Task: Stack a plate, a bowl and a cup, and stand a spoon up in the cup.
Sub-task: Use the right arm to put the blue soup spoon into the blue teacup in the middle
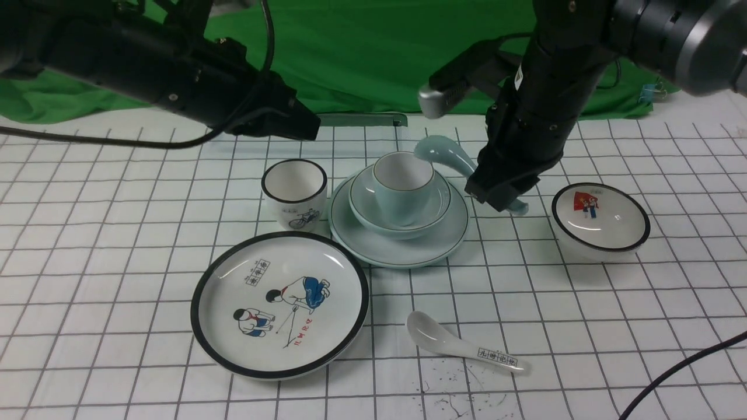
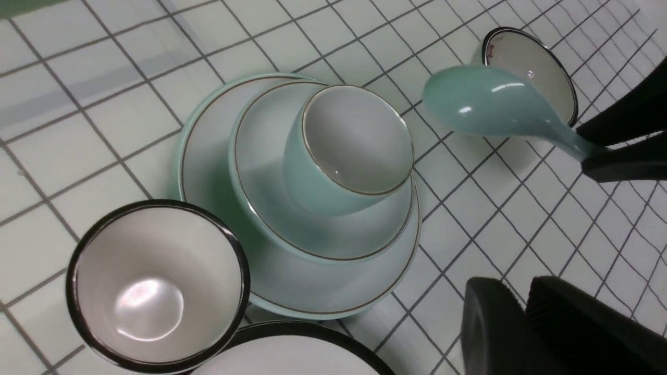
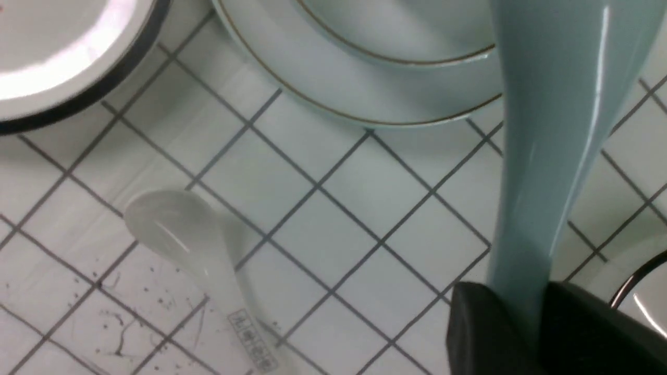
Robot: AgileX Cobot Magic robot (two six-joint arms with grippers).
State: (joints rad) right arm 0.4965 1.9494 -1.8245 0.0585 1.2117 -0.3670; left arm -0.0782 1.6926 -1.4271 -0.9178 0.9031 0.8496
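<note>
The pale blue-green plate [image 1: 402, 248] holds the matching bowl [image 1: 365, 207], and the cup [image 1: 402, 184] stands upright in the bowl. The stack also shows in the left wrist view: plate [image 2: 208, 156], bowl [image 2: 260, 172], cup [image 2: 354, 140]. My right gripper [image 1: 496, 189] is shut on the pale blue spoon [image 1: 440, 150] by its handle [image 3: 542, 172], holding it in the air just right of the cup, scoop end near the cup's rim. The spoon also shows in the left wrist view [image 2: 484, 101]. My left gripper [image 2: 521, 297] is shut and empty, hovering high to the left of the stack.
A white black-rimmed cup with a bicycle [image 1: 293, 192] stands left of the stack. A large cartoon plate [image 1: 280, 303] lies in front, a white spoon [image 1: 461, 344] to its right, and a white pictured bowl [image 1: 600, 219] at the right. Green cloth hangs behind.
</note>
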